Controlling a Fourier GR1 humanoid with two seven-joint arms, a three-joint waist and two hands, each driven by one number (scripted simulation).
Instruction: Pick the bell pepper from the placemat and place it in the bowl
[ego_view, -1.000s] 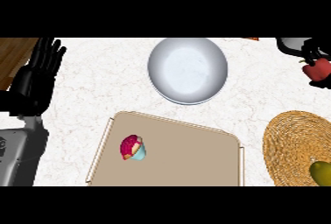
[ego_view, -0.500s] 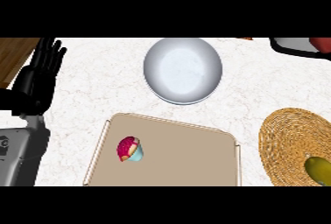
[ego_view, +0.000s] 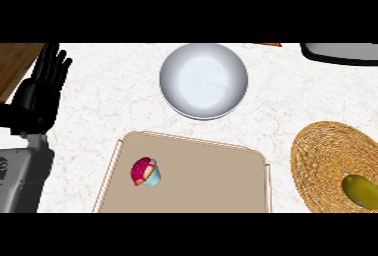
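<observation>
A small object (ego_view: 145, 171) with a magenta top, an orange side and a light blue base lies on the left part of the tan placemat (ego_view: 207, 180); it is the only thing on the mat. Beyond the placemat stands a pale grey bowl (ego_view: 204, 80) with nothing in it. My left hand (ego_view: 40, 87) shows at the left edge, open with fingers pointing up, resting well apart from the placemat and the bowl. Below it runs its grey forearm (ego_view: 18, 175). My right hand shows nowhere.
A round woven straw mat (ego_view: 332, 160) lies at the right edge with a yellow-green fruit (ego_view: 360, 189) on it. A grey, dark-rimmed object (ego_view: 343, 51) is cut off at the top right. A brown wooden surface (ego_view: 16, 60) fills the top left corner.
The whole scene has slid slightly to the left in the view. A black and red shape at the top right has gone from view. My left hand has stayed as it was.
</observation>
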